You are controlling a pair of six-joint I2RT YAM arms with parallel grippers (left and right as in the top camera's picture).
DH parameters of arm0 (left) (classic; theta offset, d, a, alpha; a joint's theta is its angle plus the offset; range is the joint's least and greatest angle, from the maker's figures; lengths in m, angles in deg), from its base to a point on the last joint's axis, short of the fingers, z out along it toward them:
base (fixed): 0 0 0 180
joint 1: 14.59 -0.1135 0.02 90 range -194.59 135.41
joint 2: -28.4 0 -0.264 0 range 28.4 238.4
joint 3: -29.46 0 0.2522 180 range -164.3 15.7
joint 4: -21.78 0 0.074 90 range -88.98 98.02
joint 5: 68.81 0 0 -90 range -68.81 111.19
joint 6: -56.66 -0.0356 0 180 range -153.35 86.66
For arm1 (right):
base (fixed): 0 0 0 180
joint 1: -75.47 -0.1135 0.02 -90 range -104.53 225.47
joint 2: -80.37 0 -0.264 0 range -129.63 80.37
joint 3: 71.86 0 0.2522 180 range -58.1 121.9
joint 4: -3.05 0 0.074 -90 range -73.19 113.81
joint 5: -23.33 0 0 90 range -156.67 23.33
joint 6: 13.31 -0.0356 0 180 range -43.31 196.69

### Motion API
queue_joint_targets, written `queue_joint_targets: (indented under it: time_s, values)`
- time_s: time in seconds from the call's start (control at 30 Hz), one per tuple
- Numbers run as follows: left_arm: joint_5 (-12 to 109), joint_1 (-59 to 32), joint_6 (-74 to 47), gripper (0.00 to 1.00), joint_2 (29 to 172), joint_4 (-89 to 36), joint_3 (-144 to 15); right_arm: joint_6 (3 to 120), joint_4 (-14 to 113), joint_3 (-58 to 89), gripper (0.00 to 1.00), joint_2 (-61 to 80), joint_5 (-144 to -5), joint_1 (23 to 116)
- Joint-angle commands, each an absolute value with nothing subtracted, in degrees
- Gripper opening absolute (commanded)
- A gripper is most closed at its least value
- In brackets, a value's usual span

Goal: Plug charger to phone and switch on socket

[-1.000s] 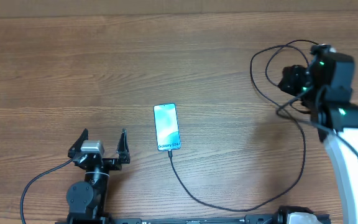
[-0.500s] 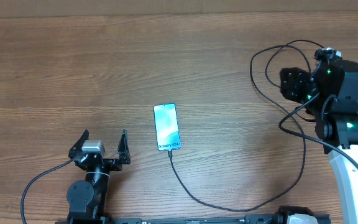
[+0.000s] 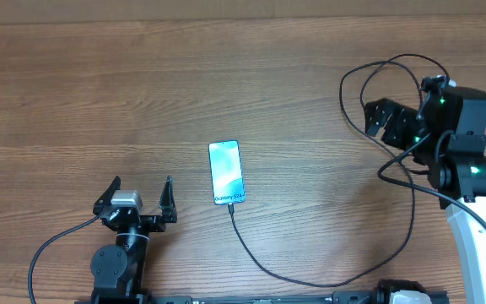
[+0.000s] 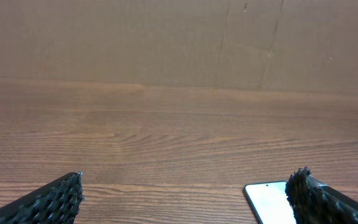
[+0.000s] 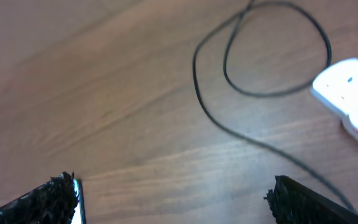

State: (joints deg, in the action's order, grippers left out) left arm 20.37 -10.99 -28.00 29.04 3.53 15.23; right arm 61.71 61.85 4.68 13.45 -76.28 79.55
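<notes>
The phone (image 3: 226, 172) lies flat at the table's middle, screen lit. The charger (image 3: 412, 211), a thin black cable, runs from the phone's near end, sweeps round to the right and loops at the far right (image 5: 260, 62). My left gripper (image 3: 138, 196) stands open just left of the phone, whose corner (image 4: 267, 200) shows beside its right finger. My right gripper (image 3: 380, 122) is open above the cable loops, with nothing between its fingers (image 5: 48, 202). One end of the white socket (image 5: 350, 93) shows in the right wrist view. In the overhead view my right arm hides it.
A brown cardboard wall (image 4: 179, 37) stands along the table's far edge. The bare wooden tabletop (image 3: 99, 84) spreads left and behind the phone. The left arm's own black cable (image 3: 49, 249) trails at the near left.
My right gripper has gone from shut to wide open and has swung a little leftward as the wrist drew back. The left arm, phone and cable have not moved.
</notes>
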Motion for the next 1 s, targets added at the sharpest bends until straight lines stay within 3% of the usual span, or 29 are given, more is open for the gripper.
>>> queue_joint_targets:
  time_s: [0.0,0.97]
  values:
    - [20.98,-11.45,-29.53,1.0,28.78,3.57,15.43,61.97,62.48,4.95,1.0,13.39,-75.49,79.33]
    - [20.98,-11.45,-29.53,1.0,28.78,3.57,15.43,65.1,58.68,4.95,1.0,16.69,-78.53,79.31]
